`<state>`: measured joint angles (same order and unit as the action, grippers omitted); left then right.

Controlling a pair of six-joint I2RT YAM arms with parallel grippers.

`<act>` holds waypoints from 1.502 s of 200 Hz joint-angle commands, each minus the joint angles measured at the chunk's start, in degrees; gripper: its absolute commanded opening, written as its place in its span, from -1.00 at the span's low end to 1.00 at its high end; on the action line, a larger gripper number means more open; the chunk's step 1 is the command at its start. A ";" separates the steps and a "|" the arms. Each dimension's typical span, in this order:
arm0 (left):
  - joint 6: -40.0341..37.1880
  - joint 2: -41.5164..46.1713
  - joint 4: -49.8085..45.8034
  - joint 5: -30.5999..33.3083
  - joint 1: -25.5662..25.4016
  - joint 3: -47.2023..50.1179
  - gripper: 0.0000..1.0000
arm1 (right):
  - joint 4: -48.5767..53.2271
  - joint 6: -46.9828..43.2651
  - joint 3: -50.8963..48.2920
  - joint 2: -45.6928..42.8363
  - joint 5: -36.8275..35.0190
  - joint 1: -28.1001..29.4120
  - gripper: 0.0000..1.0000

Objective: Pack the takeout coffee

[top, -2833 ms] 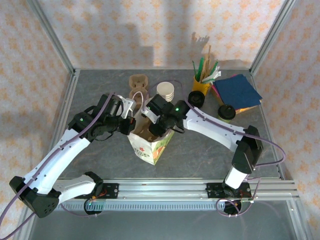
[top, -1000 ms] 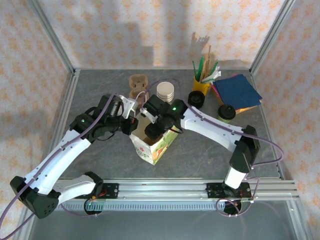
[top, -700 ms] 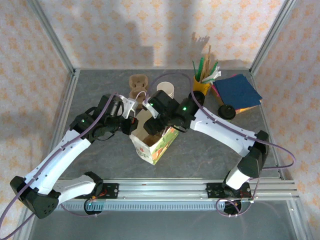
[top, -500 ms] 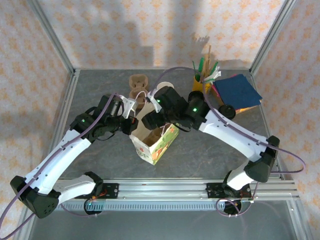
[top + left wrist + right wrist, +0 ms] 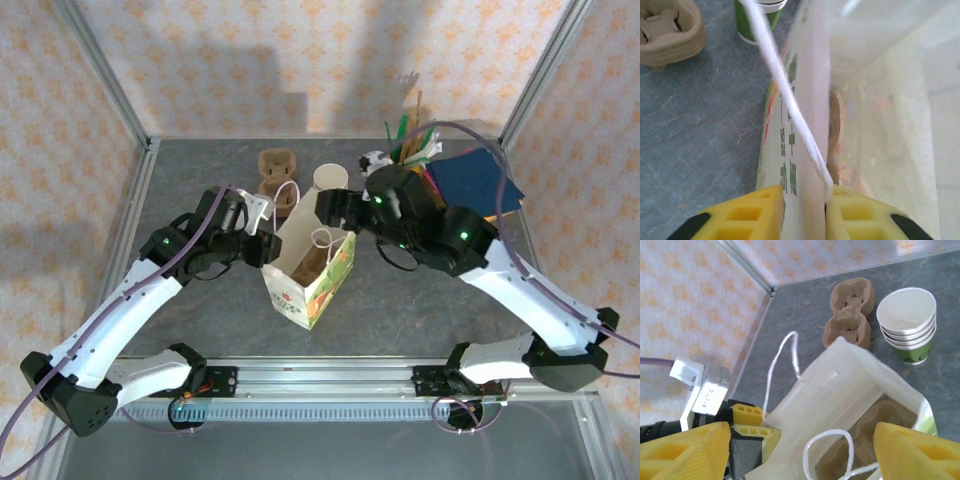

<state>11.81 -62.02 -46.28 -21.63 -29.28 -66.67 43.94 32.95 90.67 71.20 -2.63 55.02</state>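
The left jaws stand slightly parted astride one wall of the white, green-printed paper bag (image 5: 318, 288). The right jaws are spread wide and empty above the bag's open mouth. I cannot tell where the black-lidded white-and-green paper coffee cup lies relative to either.

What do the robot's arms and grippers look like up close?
Both the left arm and the right arm have white shells with black joints, small green lights and a purple cable looping alongside. The left gripper and the right gripper each have two blocky yellow fingers with hollow cells and black patches.
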 commanded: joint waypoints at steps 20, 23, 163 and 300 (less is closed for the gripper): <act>1.58 1.08 2.35 0.27 -0.29 -3.56 -0.06 | 1.94 11.50 -5.68 -0.81 -3.97 -1.36 0.47; 1.68 1.22 2.29 0.34 -0.31 -3.78 -0.03 | 2.10 11.78 -5.95 -0.75 -4.04 -1.56 0.47; 1.81 7.50 3.43 7.39 -0.34 -9.06 0.51 | 3.38 11.45 -8.94 7.61 3.51 -6.58 -0.51; 3.44 14.09 18.83 18.09 -0.18 -2.86 0.59 | -16.57 -8.47 -16.01 -4.03 15.29 -6.52 -1.00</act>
<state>14.15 -51.53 -35.16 -9.06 -29.28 -71.88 36.49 31.79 77.36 71.37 7.75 48.69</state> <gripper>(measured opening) 0.784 0.042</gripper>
